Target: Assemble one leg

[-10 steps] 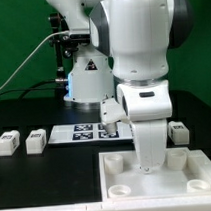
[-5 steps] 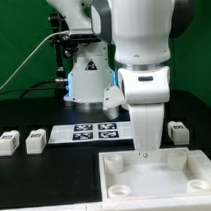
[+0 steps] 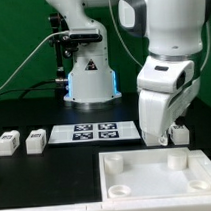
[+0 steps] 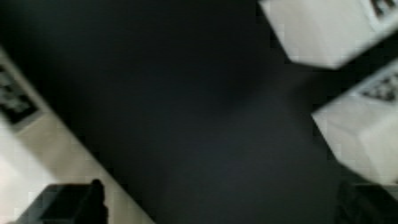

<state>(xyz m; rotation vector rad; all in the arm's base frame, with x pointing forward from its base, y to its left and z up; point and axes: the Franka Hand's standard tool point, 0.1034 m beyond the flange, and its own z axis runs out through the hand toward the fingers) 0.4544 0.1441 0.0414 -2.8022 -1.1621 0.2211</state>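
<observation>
Two legs point(image 3: 7, 143) point(image 3: 36, 141), small white blocks, lie on the black table at the exterior view's left. Another leg point(image 3: 179, 134) lies at the exterior view's right, partly hidden by my gripper point(image 3: 161, 138), which hangs low just beside it. The blurred wrist view shows two white blocks with tags point(image 4: 338, 30) point(image 4: 365, 125) ahead of my gripper point(image 4: 217, 205). Its dark fingers point(image 4: 71, 203) stand wide apart with only bare table between them. It is open and empty.
The large white panel point(image 3: 148, 181) with round corner sockets lies at the front. The marker board point(image 3: 93, 132) lies behind it in the middle and shows at the wrist view's edge point(image 4: 11, 95). The robot base point(image 3: 87, 79) stands at the back.
The arm has swung from above the panel's back edge toward the exterior view's right and now hangs next to the right-hand leg. The parts on the table have not moved.
</observation>
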